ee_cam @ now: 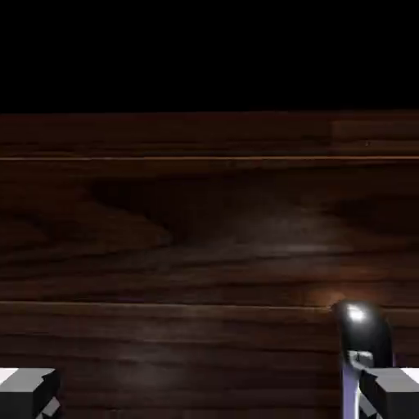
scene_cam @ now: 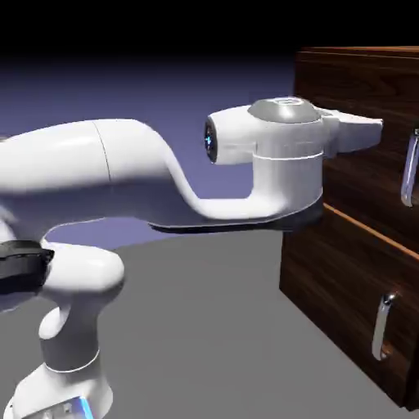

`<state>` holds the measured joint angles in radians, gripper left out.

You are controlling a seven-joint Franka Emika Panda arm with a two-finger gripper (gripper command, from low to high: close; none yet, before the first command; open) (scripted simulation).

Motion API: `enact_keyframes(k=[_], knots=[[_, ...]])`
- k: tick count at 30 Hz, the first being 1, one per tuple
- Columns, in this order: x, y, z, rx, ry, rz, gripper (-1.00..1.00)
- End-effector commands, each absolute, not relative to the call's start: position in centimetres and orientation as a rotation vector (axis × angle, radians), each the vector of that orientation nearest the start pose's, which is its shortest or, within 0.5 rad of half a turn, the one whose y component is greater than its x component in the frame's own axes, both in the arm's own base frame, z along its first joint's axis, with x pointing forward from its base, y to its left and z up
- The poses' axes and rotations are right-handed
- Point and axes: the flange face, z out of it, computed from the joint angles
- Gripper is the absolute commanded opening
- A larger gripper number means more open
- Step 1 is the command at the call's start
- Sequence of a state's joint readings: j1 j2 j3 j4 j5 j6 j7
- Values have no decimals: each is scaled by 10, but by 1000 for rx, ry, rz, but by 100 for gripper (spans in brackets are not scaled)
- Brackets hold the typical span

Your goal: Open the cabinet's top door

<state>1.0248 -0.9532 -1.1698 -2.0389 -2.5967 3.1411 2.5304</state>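
The cabinet (scene_cam: 352, 74) of dark glossy wood grain stands at the exterior view's right. Its top door (scene_cam: 368, 184) carries a long curved silver handle (scene_cam: 408, 168) at the picture's right edge. My gripper (scene_cam: 375, 129) points at the upper part of that door, left of the handle's upper end and apart from it. In the hand view wood grain (ee_cam: 204, 237) fills the picture below a black band at the top. The two grey fingertips (ee_cam: 29, 393) sit far apart at the bottom corners, open, with nothing between them. A shiny handle end (ee_cam: 360, 326) shows just above the right fingertip (ee_cam: 393, 391).
The lower door (scene_cam: 344, 286) with its shorter silver handle (scene_cam: 382, 326) lies below a seam in the cabinet front. The white arm (scene_cam: 131, 172) stretches in from the left over the grey table (scene_cam: 213, 327).
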Motion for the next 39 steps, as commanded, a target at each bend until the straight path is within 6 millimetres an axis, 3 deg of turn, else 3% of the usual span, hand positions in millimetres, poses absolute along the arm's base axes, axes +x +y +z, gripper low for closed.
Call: enact_keyframes(k=[1,7,8,13,14,15,39], knots=[[432,-196,586,-1743,663,-1739,0],[456,-233,540,-1763,688,-1733,0],[456,-233,540,-1763,688,-1733,0],[506,-231,540,-1763,688,-1733,0],[506,-231,540,-1763,688,-1733,-100],[506,-231,540,-1763,688,-1733,-100],[359,-157,540,-1717,1058,-1963,-100]])
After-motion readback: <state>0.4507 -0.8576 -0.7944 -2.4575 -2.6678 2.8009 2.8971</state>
